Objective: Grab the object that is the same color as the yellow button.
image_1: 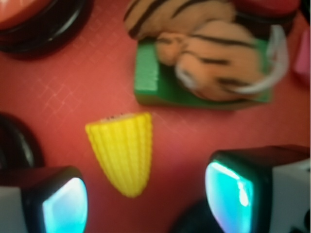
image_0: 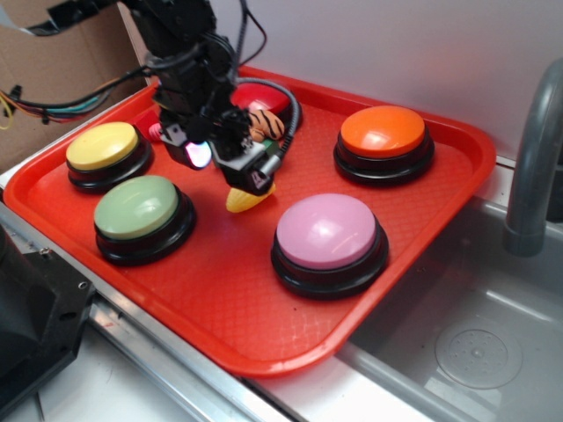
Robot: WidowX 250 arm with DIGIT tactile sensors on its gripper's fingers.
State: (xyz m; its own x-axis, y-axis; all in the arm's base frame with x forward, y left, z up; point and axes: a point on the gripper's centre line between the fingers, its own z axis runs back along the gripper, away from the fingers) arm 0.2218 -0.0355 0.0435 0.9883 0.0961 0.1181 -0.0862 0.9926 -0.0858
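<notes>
The wrist view is showing the corn cob lying free between the gripper's spread fingers, tiger toy at one o'clock; the arm is reaching down over the tray.

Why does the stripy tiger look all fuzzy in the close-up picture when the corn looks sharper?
In the wrist view the tiger toy is soft and out of focus, while the corn cob shows its kernel rows fairly clearly; the gripper fingers glow blurry cyan at the bottom. In the exterior view the tray looks reasonably sharp, with soft highlights on the domed buttons.
</notes>
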